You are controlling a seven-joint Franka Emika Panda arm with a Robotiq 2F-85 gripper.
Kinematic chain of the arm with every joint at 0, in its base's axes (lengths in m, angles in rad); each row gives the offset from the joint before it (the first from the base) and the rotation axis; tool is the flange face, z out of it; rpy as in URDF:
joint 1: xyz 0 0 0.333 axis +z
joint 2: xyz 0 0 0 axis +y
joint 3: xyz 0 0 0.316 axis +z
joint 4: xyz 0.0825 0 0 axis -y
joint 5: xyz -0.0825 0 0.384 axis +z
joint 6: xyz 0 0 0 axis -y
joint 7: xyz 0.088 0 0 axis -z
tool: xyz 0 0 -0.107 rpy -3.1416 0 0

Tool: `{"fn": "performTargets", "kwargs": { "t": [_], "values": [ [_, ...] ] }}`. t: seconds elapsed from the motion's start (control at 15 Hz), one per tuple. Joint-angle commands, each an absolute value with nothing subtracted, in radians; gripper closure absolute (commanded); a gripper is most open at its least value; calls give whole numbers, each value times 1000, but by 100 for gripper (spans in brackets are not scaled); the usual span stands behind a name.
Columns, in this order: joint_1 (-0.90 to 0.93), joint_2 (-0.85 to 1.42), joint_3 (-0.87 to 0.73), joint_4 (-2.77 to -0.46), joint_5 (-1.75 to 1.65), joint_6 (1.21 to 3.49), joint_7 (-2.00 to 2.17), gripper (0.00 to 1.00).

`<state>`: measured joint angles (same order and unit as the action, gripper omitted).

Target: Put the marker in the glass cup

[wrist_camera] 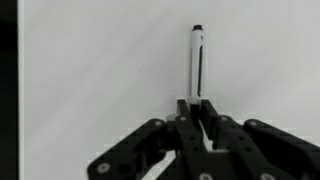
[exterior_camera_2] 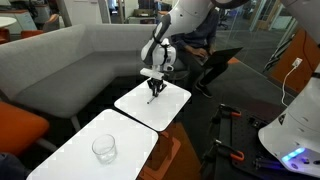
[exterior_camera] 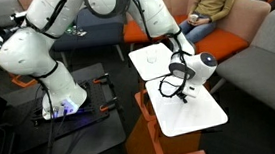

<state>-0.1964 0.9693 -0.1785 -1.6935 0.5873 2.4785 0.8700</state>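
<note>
My gripper (wrist_camera: 197,108) is closing on the marker (wrist_camera: 197,60), a thin pale stick with a dark clip and a black tip that points away from the fingers over a white surface. In both exterior views the gripper (exterior_camera_2: 153,90) (exterior_camera: 182,89) points down at a white tabletop (exterior_camera_2: 170,110), close to its surface; I cannot tell whether the marker touches it. The glass cup (exterior_camera_2: 104,150) stands upright on the other white tabletop (exterior_camera_2: 70,160), well apart from the gripper. I do not make out the cup in the wrist view.
The two white tabletops (exterior_camera: 196,112) stand side by side on an orange base, with a gap between them. A grey sofa (exterior_camera_2: 70,60) curves behind them. A person (exterior_camera: 212,10) sits on an orange seat nearby. The robot base and cables (exterior_camera: 64,98) are beside the tables.
</note>
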Motion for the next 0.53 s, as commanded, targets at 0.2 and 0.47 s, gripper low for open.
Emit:
{"fn": "performTargets", "kwargs": {
  "t": [0.2,0.47],
  "values": [
    [-180,1001,-192,-1634,533,2400,938,98],
    [-178,1003,-189,-1627,527,2386,952,67]
  ]
}}
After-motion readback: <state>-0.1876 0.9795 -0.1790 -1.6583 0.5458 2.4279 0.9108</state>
